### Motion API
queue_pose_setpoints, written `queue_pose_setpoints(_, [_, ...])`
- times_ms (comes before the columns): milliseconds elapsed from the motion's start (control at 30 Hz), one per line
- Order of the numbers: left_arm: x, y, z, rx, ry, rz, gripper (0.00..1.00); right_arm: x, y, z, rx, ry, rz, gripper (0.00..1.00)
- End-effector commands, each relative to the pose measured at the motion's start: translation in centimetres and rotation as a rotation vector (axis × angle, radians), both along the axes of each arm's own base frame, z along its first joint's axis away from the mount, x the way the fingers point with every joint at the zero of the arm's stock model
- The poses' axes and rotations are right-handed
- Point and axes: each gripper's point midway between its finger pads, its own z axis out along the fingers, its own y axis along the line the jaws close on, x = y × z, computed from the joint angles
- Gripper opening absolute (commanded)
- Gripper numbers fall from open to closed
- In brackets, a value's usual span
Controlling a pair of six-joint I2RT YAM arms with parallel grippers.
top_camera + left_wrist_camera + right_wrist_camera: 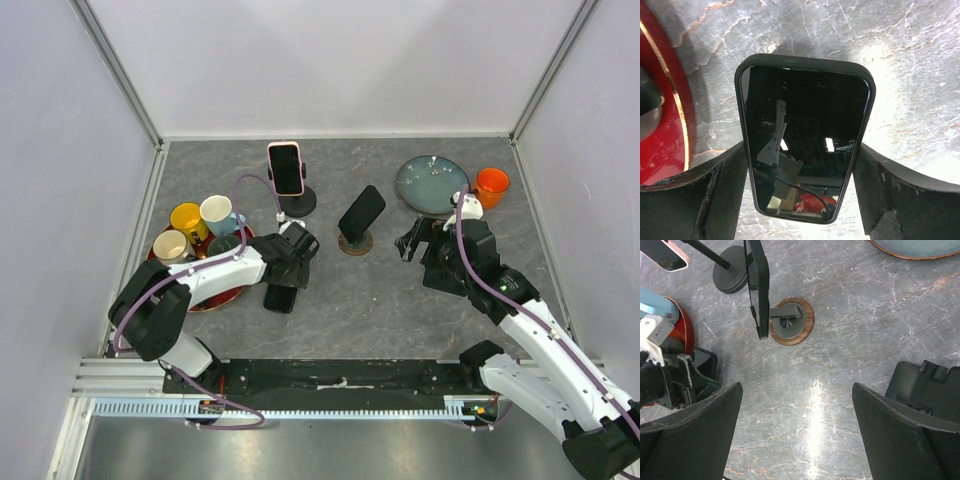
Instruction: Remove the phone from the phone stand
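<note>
Phone (805, 100) sits between left gripper (802, 150) fingers, apparently touching.

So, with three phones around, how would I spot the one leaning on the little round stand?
Find the large blue-grey plate at the back right of the table and look left of it. There a black phone leans on a low wood-rimmed stand. Unlike it, the pink-cased phone is clamped high on a black stand, and the other black phone is held in the left gripper.

White link shells and black joint housings on left arm (215, 275) and right arm (545, 340), lilac cables (237, 190) looped alongside, end effector fingers (695, 425) broad matte black.
</note>
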Motion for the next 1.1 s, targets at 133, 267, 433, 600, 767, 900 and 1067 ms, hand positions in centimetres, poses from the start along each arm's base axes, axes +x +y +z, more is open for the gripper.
queue_pose_setpoints(133, [0.4, -1.5, -0.7, -0.071, 0.017, 0.075, 0.11, 0.3, -0.1, 1.7, 0.004, -0.044, -0.002, 0.98])
queue_pose_setpoints(267, [0.3, -1.6, -0.9, -0.075, 0.026, 0.083, 0.13, 0.2, 0.1, 1.6, 0.003, -0.039, 0.008, 0.98])
queue_pose_setpoints(433, [0.4, -1.7, -1.1, -0.074, 0.027, 0.078, 0.19, 0.2, 0.2, 1.5, 0.004, -0.037, 0.013, 0.98])
queue_pose_setpoints(600, [0.4, -1.7, -1.2, -0.077, 0.027, 0.079, 0.30, 0.2, 0.3, 1.5, 0.004, -0.036, 0.019, 0.98])
queue_pose_setpoints(767, [0.4, -2.0, -0.8, -0.093, 0.023, 0.076, 0.40, 0.2, 0.3, 1.4, 0.003, -0.035, 0.021, 0.98])
queue_pose_setpoints(900, [0.6, -2.1, -0.2, -0.107, 0.009, 0.071, 0.47, 0.2, 0.3, 1.5, 0.001, -0.036, 0.022, 0.98])
queue_pose_setpoints(1067, [0.7, -2.2, 0.5, -0.121, -0.008, 0.069, 0.54, 0.2, 0.3, 1.5, -0.003, -0.037, 0.029, 0.99])
